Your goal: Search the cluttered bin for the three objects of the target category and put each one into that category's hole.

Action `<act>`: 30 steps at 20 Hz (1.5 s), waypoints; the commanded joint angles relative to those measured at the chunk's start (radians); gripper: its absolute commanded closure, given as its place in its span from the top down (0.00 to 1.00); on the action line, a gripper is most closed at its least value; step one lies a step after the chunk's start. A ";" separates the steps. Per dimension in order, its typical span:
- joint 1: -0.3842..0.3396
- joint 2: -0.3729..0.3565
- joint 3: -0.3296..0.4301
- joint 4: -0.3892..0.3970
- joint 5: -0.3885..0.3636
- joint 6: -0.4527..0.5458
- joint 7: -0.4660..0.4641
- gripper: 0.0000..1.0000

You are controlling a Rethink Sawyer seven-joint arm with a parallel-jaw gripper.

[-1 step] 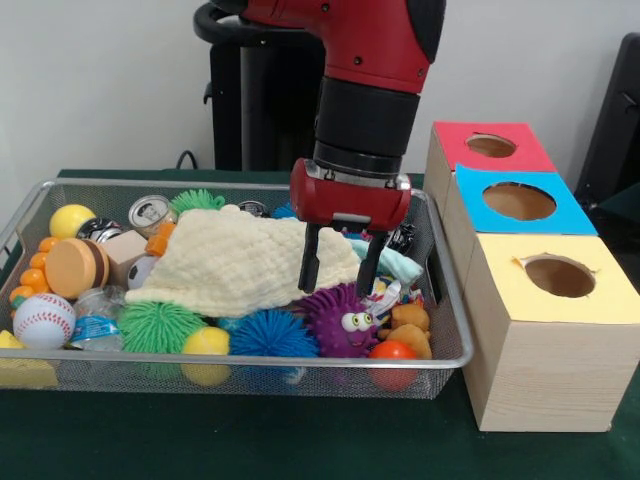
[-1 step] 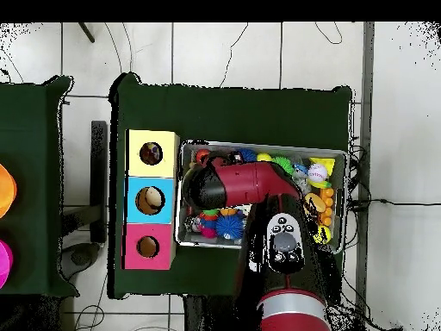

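Dark green cloth covers the table (image 1: 300, 440), with a white wall behind. From the front, a wire mesh bin (image 1: 250, 368) holds a crumpled cream knitted cloth (image 1: 245, 262), a white baseball with red stitching (image 1: 43, 320), a yellow ball (image 1: 72, 220), green spiky rubber balls (image 1: 162, 326), a blue spiky ball (image 1: 272, 334) and a purple spiky ball with googly eyes (image 1: 342, 318). The red and black arm's gripper (image 1: 342, 268) hangs over the cloth's right edge, its two black fingers (image 1: 310, 262) spread apart and holding nothing. Just right of the bin stand three wooden boxes with round holes: red-topped (image 1: 490, 146) farthest, blue-topped (image 1: 518, 200) in the middle, yellow-topped (image 1: 558, 276) nearest.

From overhead, the arm (image 2: 245, 185) reaches across the bin (image 2: 340, 155), hiding its gripper; the boxes (image 2: 152, 200) lie left of the bin.
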 commanded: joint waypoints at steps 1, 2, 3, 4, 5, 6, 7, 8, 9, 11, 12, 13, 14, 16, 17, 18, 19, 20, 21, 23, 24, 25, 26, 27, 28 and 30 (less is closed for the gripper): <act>-0.003 0.052 0.058 0.048 0.035 -0.057 0.161 1.00; 0.000 0.054 0.056 0.050 0.036 -0.070 0.167 1.00; 0.001 0.056 0.055 0.052 0.036 -0.075 0.169 1.00; 0.005 0.058 0.052 0.051 0.037 -0.079 0.171 1.00; 0.006 0.058 0.049 0.053 0.036 -0.081 0.171 1.00; 0.011 0.058 0.042 0.052 0.035 -0.083 0.173 1.00; 0.018 0.057 0.033 0.052 0.032 -0.083 0.174 1.00; 0.025 0.054 0.024 0.050 0.029 -0.079 0.173 1.00; 0.030 0.050 0.019 0.048 0.026 -0.065 0.165 1.00; 0.041 0.040 0.006 0.042 0.020 -0.040 0.153 1.00; 0.047 0.037 0.000 0.038 0.015 -0.027 0.144 1.00; 0.045 0.034 0.003 0.038 0.012 -0.012 0.129 1.00; 0.041 0.033 0.012 0.043 0.009 -0.023 0.121 1.00; 0.022 0.035 0.042 0.057 0.010 -0.029 0.101 1.00; 0.011 0.035 0.056 0.073 0.008 -0.025 0.088 1.00; 0.004 0.039 0.066 0.079 0.006 -0.006 0.070 1.00; 0.000 0.044 0.074 0.080 0.006 0.018 0.053 1.00; 0.000 0.049 0.075 0.081 0.007 0.028 0.050 1.00; -0.001 0.054 0.079 0.080 0.011 0.048 0.043 1.00; -0.007 0.061 0.089 0.081 0.017 0.056 0.041 1.00; -0.011 0.065 0.094 0.084 0.018 0.052 0.042 1.00; -0.013 0.068 0.096 0.085 0.020 0.053 0.044 1.00; -0.015 0.071 0.098 0.086 0.022 0.055 0.045 1.00; -0.015 0.076 0.097 0.081 0.023 0.070 0.042 1.00; -0.016 0.080 0.097 0.080 0.023 0.079 0.039 1.00; -0.032 0.084 0.117 0.085 0.026 0.077 0.032 1.00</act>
